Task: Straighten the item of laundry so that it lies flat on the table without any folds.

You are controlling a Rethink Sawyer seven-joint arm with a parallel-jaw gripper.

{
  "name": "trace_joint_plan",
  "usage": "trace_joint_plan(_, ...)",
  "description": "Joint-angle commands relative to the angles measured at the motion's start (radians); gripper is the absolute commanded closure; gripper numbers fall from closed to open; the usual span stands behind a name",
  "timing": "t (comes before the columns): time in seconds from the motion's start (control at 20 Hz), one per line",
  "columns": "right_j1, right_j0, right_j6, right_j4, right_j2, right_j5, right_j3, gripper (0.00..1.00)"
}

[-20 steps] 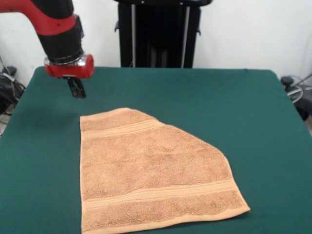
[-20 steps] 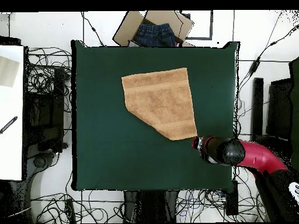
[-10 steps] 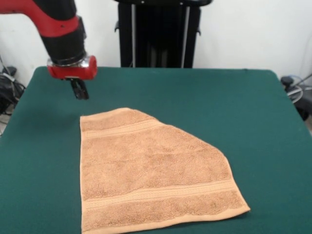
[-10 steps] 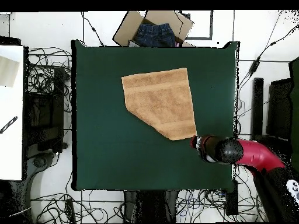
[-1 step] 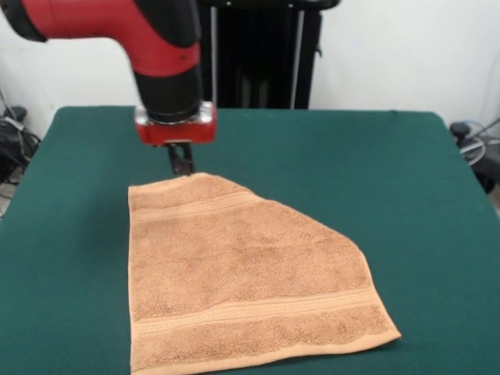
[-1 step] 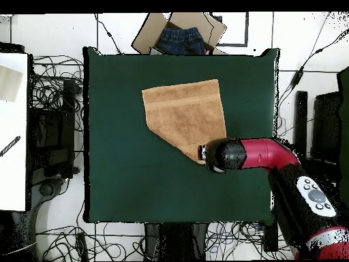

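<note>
The item of laundry (image 5: 234, 273) is an orange-tan towel on the green table (image 5: 391, 172). In the front view it lies mostly flat, with band stripes near its far and near edges. Its far right corner is folded away, leaving a long slanted edge. My gripper (image 5: 182, 162) hangs just above the towel's far edge, close to the top of that slanted edge. In the overhead view the towel (image 6: 185, 114) lies in the upper middle of the table (image 6: 123, 170), and my gripper (image 6: 203, 153) is over its lower right tip.
A cardboard box (image 6: 178, 33) holding dark jeans sits off the table's top edge in the overhead view. Cables (image 6: 54, 89) lie on the floor all round, and a white surface (image 6: 13, 129) stands at the left.
The arm has swung from beside the table's edge inward, over the towel's folded end, and the gripper has stayed at about the same height. The towel has not moved.
</note>
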Motion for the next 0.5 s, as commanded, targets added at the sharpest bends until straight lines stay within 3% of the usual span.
trace_joint_plan(0.05, 0.026, 0.003, -0.112, -0.012, -0.005, 0.068, -0.072, 0.00)
trace_joint_plan(0.5, 0.045, -0.023, -0.143, 0.002, 0.020, 0.078, -0.066, 0.00)
